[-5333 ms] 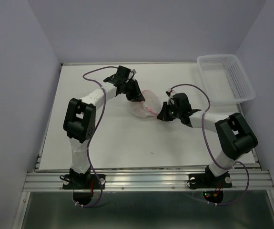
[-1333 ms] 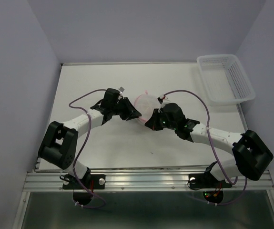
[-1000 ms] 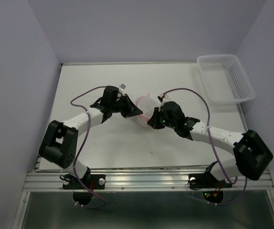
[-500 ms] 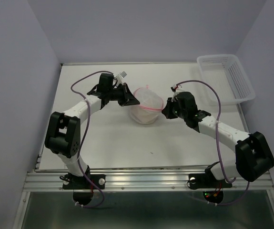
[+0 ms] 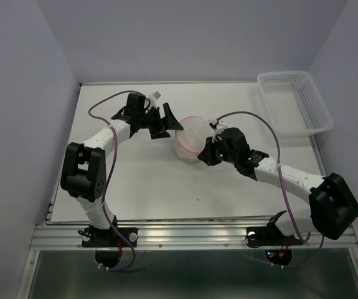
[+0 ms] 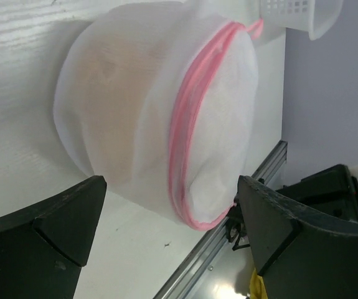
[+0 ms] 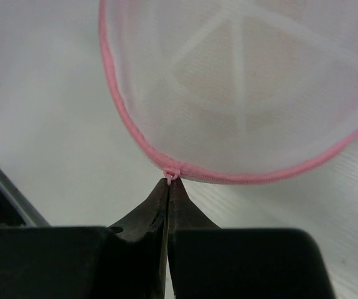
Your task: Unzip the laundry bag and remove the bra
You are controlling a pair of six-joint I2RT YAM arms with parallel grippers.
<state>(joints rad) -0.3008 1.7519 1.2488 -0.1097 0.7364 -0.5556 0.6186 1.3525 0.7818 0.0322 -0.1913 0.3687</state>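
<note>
The laundry bag (image 5: 191, 138), a round white mesh pouch with a pink zipper rim, lies mid-table, tilted on its side. A beige shape inside it is the bra (image 6: 104, 81), seen through the mesh. My left gripper (image 5: 174, 124) is open just left of the bag, its fingers (image 6: 60, 230) wide on either side of the bag's (image 6: 135, 106) near end and not touching it. My right gripper (image 7: 168, 182) is shut on the pink zipper pull (image 7: 173, 174) at the bag's (image 7: 241, 81) rim, on the bag's right front (image 5: 207, 156).
A white plastic lattice basket (image 5: 297, 103) stands at the back right corner; its edge (image 6: 291, 9) shows in the left wrist view. The table's front rail (image 5: 191, 235) runs along the near edge. Cables loop off both arms.
My left gripper has opened and let go of the bag, backing off slightly to the left. My right gripper, still shut on the zipper pull, has moved toward the front left; the bag has tipped.
</note>
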